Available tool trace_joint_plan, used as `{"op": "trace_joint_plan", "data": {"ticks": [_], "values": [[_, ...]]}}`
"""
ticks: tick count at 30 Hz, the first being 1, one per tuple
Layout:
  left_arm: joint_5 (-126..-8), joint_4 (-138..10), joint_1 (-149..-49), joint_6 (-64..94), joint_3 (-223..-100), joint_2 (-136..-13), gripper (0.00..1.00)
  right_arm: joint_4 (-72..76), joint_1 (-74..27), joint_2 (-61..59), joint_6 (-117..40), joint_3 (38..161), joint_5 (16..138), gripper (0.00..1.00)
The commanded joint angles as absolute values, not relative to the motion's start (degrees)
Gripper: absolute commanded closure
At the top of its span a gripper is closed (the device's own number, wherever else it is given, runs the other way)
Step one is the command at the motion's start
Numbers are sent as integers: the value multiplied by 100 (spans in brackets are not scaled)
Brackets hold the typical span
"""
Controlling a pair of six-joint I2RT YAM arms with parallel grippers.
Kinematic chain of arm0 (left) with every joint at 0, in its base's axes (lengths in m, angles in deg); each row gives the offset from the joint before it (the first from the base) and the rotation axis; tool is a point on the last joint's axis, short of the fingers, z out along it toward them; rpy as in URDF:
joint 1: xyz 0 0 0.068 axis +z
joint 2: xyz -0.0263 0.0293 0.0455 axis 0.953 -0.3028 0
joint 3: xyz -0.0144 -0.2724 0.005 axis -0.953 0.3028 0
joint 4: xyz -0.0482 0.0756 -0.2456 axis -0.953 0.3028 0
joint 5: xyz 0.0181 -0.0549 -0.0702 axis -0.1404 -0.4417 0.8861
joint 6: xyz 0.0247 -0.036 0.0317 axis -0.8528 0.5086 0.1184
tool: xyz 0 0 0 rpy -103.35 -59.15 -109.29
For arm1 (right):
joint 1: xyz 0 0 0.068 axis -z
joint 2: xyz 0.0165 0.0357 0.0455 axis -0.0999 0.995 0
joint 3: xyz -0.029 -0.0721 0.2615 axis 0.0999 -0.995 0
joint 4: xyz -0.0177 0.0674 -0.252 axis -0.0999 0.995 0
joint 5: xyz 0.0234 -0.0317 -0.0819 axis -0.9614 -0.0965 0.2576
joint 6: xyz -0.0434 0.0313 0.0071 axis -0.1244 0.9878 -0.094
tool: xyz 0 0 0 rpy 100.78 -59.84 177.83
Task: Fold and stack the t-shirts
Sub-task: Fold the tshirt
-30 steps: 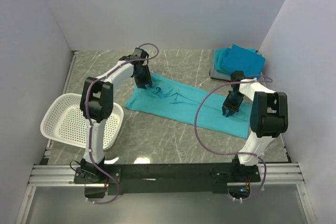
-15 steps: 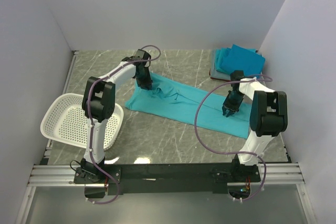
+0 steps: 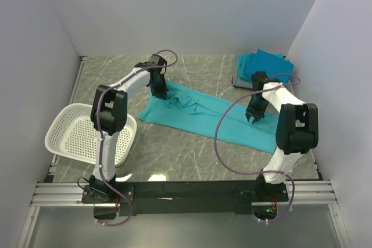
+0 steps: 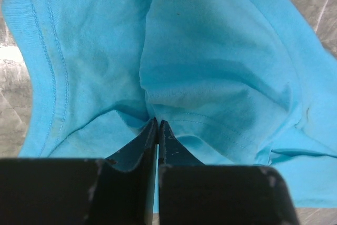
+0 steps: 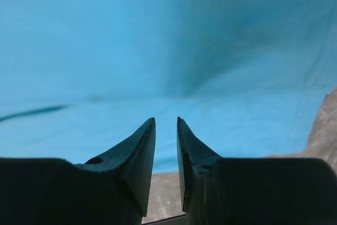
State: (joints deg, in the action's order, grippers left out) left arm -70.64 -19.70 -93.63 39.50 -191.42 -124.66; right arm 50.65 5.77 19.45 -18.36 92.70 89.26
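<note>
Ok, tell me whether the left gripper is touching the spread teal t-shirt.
Touching. In the left wrist view the left gripper pinches a fold of the teal t-shirt between its tips.

bright, even light; soft shadows; small glare on table (image 3: pixel 156 176); right wrist view blurred.

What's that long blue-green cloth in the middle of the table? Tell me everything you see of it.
It is a teal t-shirt, soft knit cloth with stitched hems. It lies flat as a long band running diagonally across the grey marbled table. At its far-left end the left fingers are pinched shut on a bunched fold, wrinkling the cloth there. The right fingers stand slightly apart over its other end; whether they touch it is unclear.
</note>
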Motion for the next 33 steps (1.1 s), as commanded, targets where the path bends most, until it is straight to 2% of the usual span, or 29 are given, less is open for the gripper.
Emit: {"op": "trace_joint_plan", "data": {"ticks": [1, 6, 10, 17, 21, 33], "values": [[-7098, -1854, -9347, 3789, -19445, -12232, 92, 5246, -14, 1304, -1813, 9913, 9084, 69], [-6667, -2118, -9197, 3578, -19156, -12117, 92, 4799, -1016, 1417, -1409, 10318, 8742, 67], [-6614, -2311, -9136, 3340, -19059, -12012, 91, 4534, -1955, 1996, -1109, 10950, 8530, 67], [-6140, -2715, -8758, 3375, -18769, -11844, 92, 4385, -2844, 3482, -995, 12295, 8556, 67], [-5868, -2777, -8740, 3401, -18777, -11879, 93, 4498, -2977, 4009, -933, 13032, 8644, 64], [-5586, -2716, -8696, 3393, -18891, -12002, 92, 4586, -3013, 4977, -898, 14070, 8565, 60]]}}
